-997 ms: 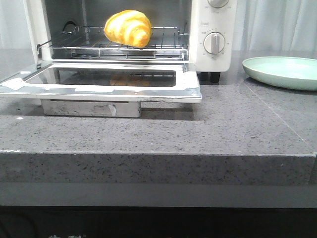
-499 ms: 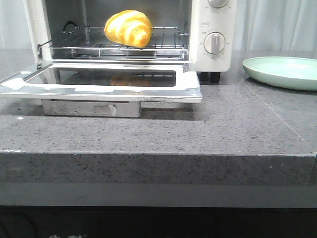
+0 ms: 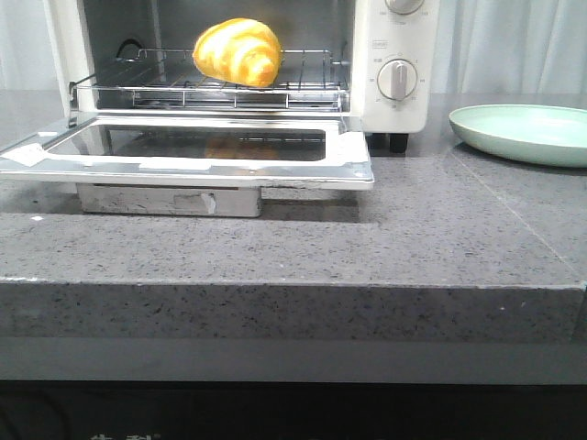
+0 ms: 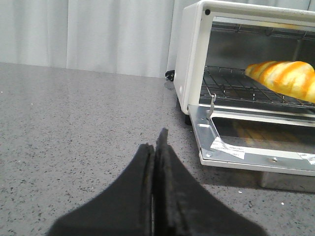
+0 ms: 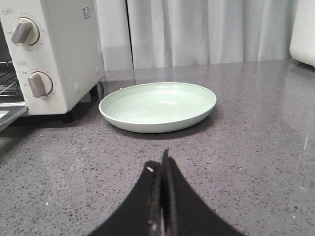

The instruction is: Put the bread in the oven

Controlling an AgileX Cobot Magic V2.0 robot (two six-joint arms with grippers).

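Observation:
The bread (image 3: 238, 51), golden-orange with paler stripes, lies on the wire rack inside the white oven (image 3: 399, 110). The oven's glass door (image 3: 193, 151) hangs open, flat over the counter. The bread also shows in the left wrist view (image 4: 285, 78), inside the oven (image 4: 189, 59). My left gripper (image 4: 154, 147) is shut and empty, low over the counter, off to the oven's left side. My right gripper (image 5: 160, 164) is shut and empty, in front of the green plate. Neither gripper shows in the front view.
An empty pale green plate (image 3: 523, 133) sits on the grey stone counter to the right of the oven; it also shows in the right wrist view (image 5: 157, 105). A white appliance (image 5: 304, 32) stands at the far right. The counter's front edge (image 3: 293, 286) runs across the front view.

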